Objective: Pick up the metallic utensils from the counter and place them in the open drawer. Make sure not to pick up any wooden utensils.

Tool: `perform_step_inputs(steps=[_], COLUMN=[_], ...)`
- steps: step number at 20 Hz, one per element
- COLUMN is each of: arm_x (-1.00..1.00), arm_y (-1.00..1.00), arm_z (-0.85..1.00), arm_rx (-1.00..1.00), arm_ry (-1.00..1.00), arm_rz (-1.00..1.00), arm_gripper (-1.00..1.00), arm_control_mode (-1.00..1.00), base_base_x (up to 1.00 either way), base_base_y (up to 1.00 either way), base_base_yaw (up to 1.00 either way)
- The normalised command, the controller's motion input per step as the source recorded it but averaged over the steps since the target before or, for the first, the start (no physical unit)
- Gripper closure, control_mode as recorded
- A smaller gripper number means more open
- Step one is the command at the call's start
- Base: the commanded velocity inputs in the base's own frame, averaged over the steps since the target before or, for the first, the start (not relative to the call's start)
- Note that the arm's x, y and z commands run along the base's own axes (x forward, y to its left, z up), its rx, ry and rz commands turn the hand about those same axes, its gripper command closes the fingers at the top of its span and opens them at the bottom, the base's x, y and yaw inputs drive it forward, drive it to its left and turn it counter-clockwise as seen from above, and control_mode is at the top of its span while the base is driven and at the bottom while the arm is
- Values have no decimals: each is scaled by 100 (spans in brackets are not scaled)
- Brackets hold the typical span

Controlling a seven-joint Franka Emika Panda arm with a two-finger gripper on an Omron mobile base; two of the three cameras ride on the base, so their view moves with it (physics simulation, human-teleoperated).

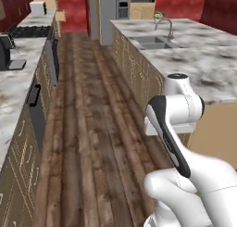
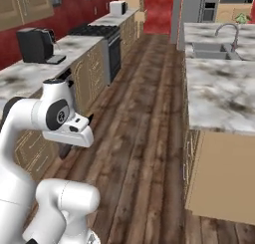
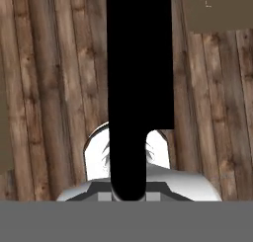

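Arm folded above the floor — tool (image 3: 128,194) clamps the black knife (image 3: 140,78), pointing down.

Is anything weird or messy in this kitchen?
Nothing is spilled or broken. One odd thing: in the hand view, the gripper holds a black knife over the wooden floor, not above the marble counter.

The counter (image 1: 203,59) is showing white-grey marble with dark and tan veining above light tan cabinets (image 1: 134,71). The floor (image 1: 92,129) is running in brown wood planks, the far wall (image 1: 74,8) is glowing red, and the knife (image 3: 140,88) is reading flat black.
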Motion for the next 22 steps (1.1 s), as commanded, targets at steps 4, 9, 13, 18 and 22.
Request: perform_step_inputs(steps=[4,9,13,18,22], arm_x=[0,0,0,0,0], arm_y=[0,0,0,0,0], arm_z=[0,0,0,0,0], arm_rx=[0,0,0,0,0], arm_ry=[0,0,0,0,0], arm_rz=[0,0,0,0,0], arm_gripper=[100,100,100,100,100], arm_control_mode=[100,100,100,100,100], base_base_x=[64,98,100,100,100], base_base_y=[96,51,25,0,0], base_base_yaw=[-26,-9,0,3,2])
